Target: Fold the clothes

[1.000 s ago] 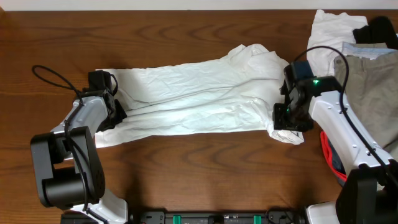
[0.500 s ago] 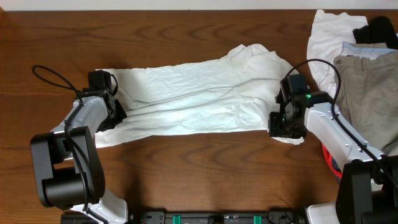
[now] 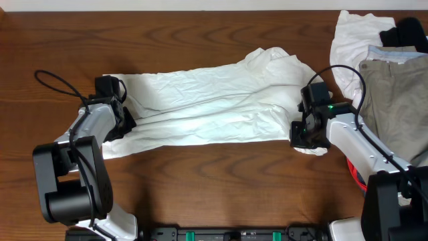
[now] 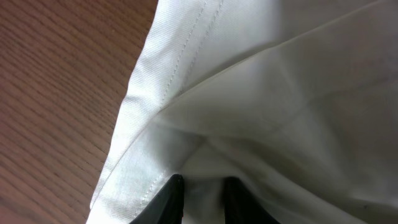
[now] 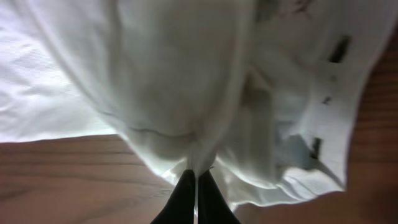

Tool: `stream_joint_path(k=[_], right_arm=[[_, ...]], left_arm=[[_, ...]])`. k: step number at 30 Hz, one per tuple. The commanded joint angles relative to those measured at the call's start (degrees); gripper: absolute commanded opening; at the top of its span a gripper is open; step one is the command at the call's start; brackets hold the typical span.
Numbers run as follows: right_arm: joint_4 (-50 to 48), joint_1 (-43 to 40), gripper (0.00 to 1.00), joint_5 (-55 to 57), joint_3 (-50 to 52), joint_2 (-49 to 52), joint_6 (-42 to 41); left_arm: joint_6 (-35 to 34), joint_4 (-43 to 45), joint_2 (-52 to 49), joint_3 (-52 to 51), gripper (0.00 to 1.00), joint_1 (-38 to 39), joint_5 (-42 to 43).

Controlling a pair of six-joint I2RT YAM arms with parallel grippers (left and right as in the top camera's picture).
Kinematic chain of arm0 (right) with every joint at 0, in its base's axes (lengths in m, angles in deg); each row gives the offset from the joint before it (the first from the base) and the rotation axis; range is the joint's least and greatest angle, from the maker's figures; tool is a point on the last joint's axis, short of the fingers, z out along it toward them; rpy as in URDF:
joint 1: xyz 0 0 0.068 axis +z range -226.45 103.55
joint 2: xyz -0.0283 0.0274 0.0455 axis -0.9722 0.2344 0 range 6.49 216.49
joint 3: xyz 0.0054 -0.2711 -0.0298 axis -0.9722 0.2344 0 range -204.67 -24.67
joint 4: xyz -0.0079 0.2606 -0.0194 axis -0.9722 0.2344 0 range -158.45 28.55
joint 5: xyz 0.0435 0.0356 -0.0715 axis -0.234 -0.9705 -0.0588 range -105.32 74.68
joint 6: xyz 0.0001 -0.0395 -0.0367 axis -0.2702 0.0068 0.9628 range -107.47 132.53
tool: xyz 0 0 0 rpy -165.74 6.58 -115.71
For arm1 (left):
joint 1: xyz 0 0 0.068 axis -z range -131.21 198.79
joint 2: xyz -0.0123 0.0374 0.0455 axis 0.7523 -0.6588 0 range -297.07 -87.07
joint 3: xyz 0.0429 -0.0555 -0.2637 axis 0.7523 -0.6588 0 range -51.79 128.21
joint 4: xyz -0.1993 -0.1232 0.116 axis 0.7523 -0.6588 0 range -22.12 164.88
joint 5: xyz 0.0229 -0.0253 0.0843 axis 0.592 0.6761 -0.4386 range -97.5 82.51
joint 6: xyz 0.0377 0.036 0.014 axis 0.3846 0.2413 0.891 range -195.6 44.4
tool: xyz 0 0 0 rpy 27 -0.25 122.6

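The clothes being worked on are a large wrinkled white garment [image 3: 214,104] spread lengthwise across the wooden table [image 3: 200,27]. My left gripper [image 3: 126,122] is at its left end. In the left wrist view the gripper [image 4: 202,186] is part open around a bunched layer of the white cloth [image 4: 280,93] beside a stitched hem. My right gripper [image 3: 302,137] is at the garment's right end, near its lower corner. The right wrist view shows that gripper [image 5: 198,180] shut on a pinched fold of the white cloth [image 5: 174,81]. A small dark label [image 5: 339,48] shows on the cloth further right.
A pile of other clothes lies at the right edge: khaki trousers [image 3: 394,100], a white piece [image 3: 351,33] and a black piece [image 3: 408,30]. Something red [image 3: 354,171] peeks out under my right arm. Bare wood runs along the front and back of the garment.
My right gripper shifted slightly left and toward the front edge, then closed on the garment's right end. The left gripper and the cloth at its end have not moved.
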Motion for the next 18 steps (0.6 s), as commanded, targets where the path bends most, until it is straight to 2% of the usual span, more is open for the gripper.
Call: stream_joint_path(k=[1,6,9,13,14,15,18], right_arm=[[1.01,0.15,0.01,8.31,-1.33,-1.49,-2.36],[2.56,-2.05,0.01,16.74,-9.27,-4.42,-2.62],[1.97,-5.05,0.01,17.46,-14.08,-4.79,-0.83],[0.20,-9.42,0.02,16.33,-15.13,-4.46,-0.26],[0.20,-10.51,0.06,16.33,-15.13,-4.02,-0.26],[0.28,-11.39,0.15,16.17,-15.08,-3.61,-0.26],[1.18,-13.57,0.31,16.17,-15.02,-2.27,-0.28]], left_arm=[[0.13,-0.79,-3.15,-2.16,0.24,0.07,4.63],[0.13,-0.76,-3.15,-2.16,0.24,0.07,4.63],[0.13,-0.76,-3.15,-2.16,0.24,0.07,4.63],[0.13,-0.76,-3.15,-2.16,0.24,0.07,4.63],[0.13,-0.79,-3.15,-2.16,0.24,0.07,4.63],[0.13,-0.79,-3.15,-2.16,0.24,0.07,4.63],[0.13,-0.81,-3.15,-2.16,0.24,0.07,4.63]])
